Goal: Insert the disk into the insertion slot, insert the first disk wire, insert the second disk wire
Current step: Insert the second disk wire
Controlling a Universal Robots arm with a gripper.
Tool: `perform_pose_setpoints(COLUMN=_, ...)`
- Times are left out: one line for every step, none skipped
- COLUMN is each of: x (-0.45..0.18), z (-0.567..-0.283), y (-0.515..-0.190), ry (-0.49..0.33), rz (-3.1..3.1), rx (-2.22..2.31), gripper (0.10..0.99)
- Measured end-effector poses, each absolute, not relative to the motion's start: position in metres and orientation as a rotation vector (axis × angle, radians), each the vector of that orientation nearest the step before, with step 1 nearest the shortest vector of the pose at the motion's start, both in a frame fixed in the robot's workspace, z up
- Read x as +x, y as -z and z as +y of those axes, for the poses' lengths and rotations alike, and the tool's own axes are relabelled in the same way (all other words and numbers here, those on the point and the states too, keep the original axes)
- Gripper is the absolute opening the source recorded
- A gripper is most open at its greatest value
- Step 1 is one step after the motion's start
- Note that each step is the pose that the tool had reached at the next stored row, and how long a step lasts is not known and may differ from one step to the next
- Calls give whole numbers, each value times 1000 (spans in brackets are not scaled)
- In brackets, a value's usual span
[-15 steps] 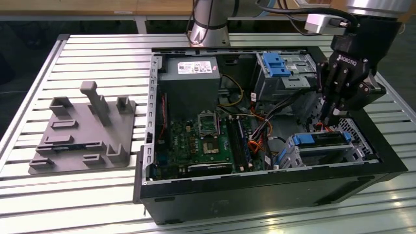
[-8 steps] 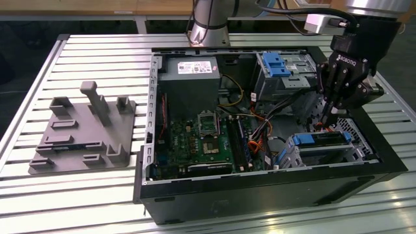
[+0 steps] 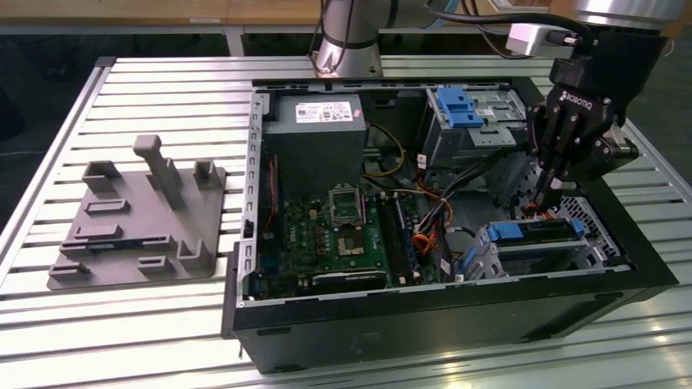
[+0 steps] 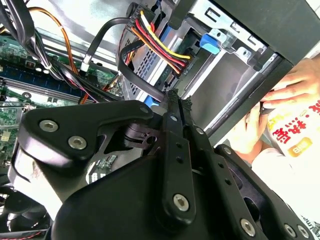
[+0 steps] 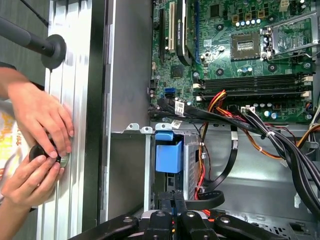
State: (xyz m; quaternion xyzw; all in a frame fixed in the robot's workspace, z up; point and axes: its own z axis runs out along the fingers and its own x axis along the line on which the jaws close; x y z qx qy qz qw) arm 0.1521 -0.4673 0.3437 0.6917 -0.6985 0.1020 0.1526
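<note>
The disk (image 3: 532, 232), its blue frame showing, lies inside the insertion slot (image 3: 589, 253), a perforated metal cage at the exterior view's right of the open computer case. Its blue end handle (image 5: 167, 155) shows in both wrist views (image 4: 212, 41). A plug with red, yellow and black wires (image 4: 167, 52) sits at the disk's end. My gripper (image 3: 544, 201) hangs fingers-down just above that end. Its fingers (image 4: 172, 130) are pressed together on the end of a black disk wire (image 4: 134, 79).
A person's hands (image 5: 40, 125) rest on the slatted table beside the case wall (image 5: 95, 100). A taller cage with a blue latch (image 3: 459, 105) stands further back. The motherboard (image 3: 346, 235) and loose cable bundles (image 5: 280, 135) lie beside the slot. A grey fixture (image 3: 141, 219) sits outside the case.
</note>
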Motion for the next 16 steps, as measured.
perform_pose_setpoints(x=152, z=-467, y=-344, ry=-292, rz=-2004, rx=1985, gripper=141)
perform_pose_setpoints(x=152, z=-467, y=-344, ry=-292, rz=-2004, rx=1985, gripper=153)
perform_pose_setpoints(x=152, z=-467, y=-344, ry=-293, rz=-2004, rx=1985, gripper=153)
perform_pose_setpoints(x=152, z=-467, y=-344, ry=-293, rz=-2004, rx=1984, gripper=216)
perform_pose_setpoints(x=152, z=-467, y=-344, ry=-293, rz=-2004, rx=1984, gripper=216)
perform_pose_setpoints(x=152, z=-467, y=-344, ry=-293, rz=-2004, rx=1984, gripper=216)
perform_pose_setpoints(x=151, z=-467, y=-344, ry=-293, rz=-2005, rx=1985, gripper=216)
perform_pose_setpoints(x=151, z=-467, y=-344, ry=-292, rz=-2006, rx=1986, gripper=216)
perform_pose_setpoints(x=151, z=-468, y=-344, ry=-291, rz=-2009, rx=1988, gripper=216)
perform_pose_setpoints(x=150, z=-468, y=-344, ry=-288, rz=-2014, rx=1992, gripper=216)
perform_pose_setpoints(x=150, z=-468, y=-344, ry=-284, rz=-2018, rx=1997, gripper=216)
perform_pose_setpoints(x=150, z=-468, y=-344, ry=-277, rz=-2024, rx=2003, gripper=216)
perform_pose_setpoints(x=150, z=-469, y=-344, ry=-270, rz=-2029, rx=2008, gripper=216)
perform_pose_setpoints(x=150, z=-469, y=-344, ry=-265, rz=-2033, rx=2012, gripper=216)
perform_pose_setpoints(x=150, z=-470, y=-344, ry=-261, rz=-2036, rx=2015, gripper=216)
perform_pose_setpoints(x=150, z=-470, y=-344, ry=-258, rz=-2038, rx=2017, gripper=216)
